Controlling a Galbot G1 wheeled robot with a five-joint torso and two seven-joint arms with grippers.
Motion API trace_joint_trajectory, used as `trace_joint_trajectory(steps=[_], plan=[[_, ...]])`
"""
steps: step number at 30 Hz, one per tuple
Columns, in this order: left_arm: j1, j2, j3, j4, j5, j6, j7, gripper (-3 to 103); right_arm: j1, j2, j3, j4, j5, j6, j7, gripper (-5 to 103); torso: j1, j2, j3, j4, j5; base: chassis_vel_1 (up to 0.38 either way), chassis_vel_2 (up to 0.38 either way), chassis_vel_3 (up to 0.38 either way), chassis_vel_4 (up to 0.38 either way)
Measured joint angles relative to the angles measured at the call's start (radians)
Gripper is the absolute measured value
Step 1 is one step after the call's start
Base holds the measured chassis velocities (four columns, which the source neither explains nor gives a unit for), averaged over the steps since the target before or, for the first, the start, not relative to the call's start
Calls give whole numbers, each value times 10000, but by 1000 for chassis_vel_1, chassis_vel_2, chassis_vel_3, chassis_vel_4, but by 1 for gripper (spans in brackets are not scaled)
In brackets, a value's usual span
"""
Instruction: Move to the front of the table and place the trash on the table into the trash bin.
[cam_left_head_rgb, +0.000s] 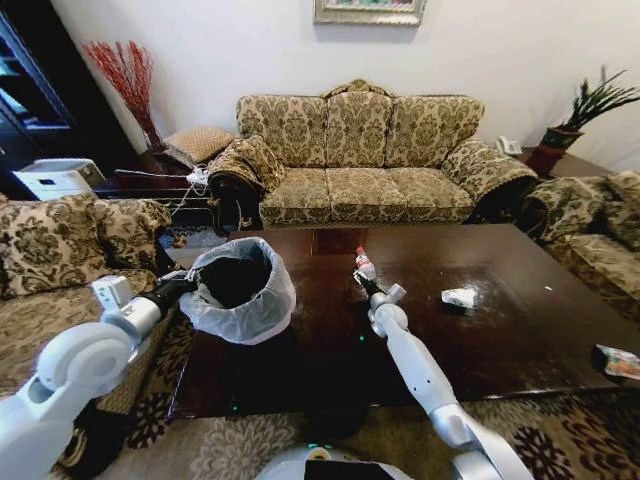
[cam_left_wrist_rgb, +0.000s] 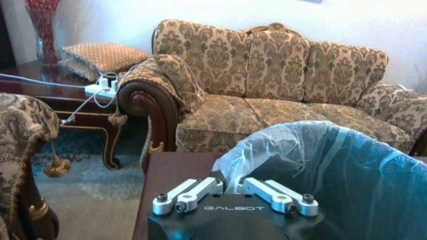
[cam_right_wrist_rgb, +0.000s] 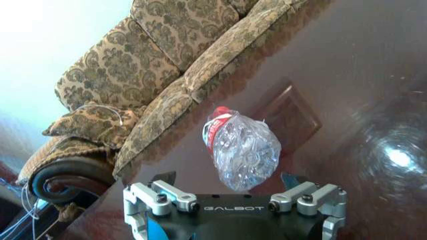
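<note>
The right gripper (cam_left_head_rgb: 366, 281) is stretched out over the middle of the coffee table (cam_left_head_rgb: 500, 330), fingers open before a crushed clear plastic bottle (cam_right_wrist_rgb: 241, 152) with a red cap and a red-and-white label. From the right wrist camera the bottle is just ahead of the open claw, base toward the metal linkages, cap pointing away toward the sofa (cam_left_head_rgb: 360, 155); from the head camera it rests on the glossy dark wood.

To the robot's left, the left gripper (cam_left_wrist_rgb: 235, 185) is pinched shut on the folded-over edge of the whitish plastic bag lining the trash bin (cam_left_head_rgb: 240, 290). The bin is at the near-left corner of the table, its dark inside open to view and the bag crinkled around its rim. The bottle and the bin are near each other but apart, with bare table between them.

Farther to the right on the tabletop lies a small white wrapper (cam_left_head_rgb: 460, 297), well clear of the right arm, and a colourful snack packet (cam_left_head_rgb: 618, 362) rests near the table's right edge. Patterned armchairs flank the table on both sides, and a side table (cam_left_wrist_rgb: 53, 95) with a white power strip (cam_left_wrist_rgb: 101, 89) stands beyond the bin.
</note>
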Motion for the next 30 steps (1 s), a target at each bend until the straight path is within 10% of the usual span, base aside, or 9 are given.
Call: trace_joint_trajectory(steps=[20, 30], plan=[[-24, -91, 51, 92, 11, -39, 35, 4, 149, -70, -8, -101, 121, 272, -226, 33, 3, 0, 0, -2, 1, 0, 0, 0, 0], [-13, -60, -3, 82, 16, -39, 36, 4, -312, -430, 61, 841, -856, 448, -506, 17, 4, -1, 1, -1, 5, 0, 0, 0, 0]])
